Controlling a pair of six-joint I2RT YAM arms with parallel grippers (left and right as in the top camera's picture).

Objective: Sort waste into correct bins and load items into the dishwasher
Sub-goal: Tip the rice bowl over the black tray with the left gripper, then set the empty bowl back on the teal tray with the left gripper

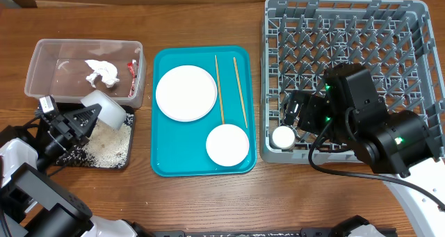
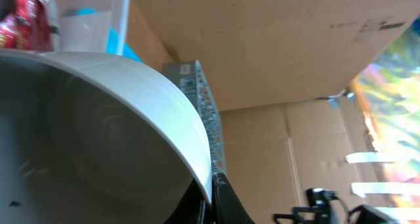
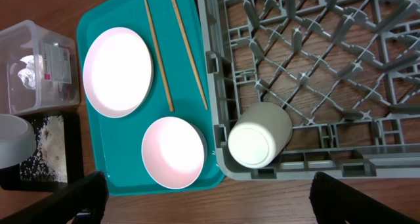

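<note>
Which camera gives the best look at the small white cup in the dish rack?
The right wrist view: the cup shows whole and close, tilted in the corner of the grey rack. Overhead shows it too, but small. The left wrist view doesn't show it.

Brown wooden table, cardboard wall

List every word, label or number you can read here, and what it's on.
None can be read.
Red snack wrapper in the clear tub: print too small.
Sticker on a grey panel, left wrist view: blurred.
Cardboard behind it: faint marks, illegible.
</note>
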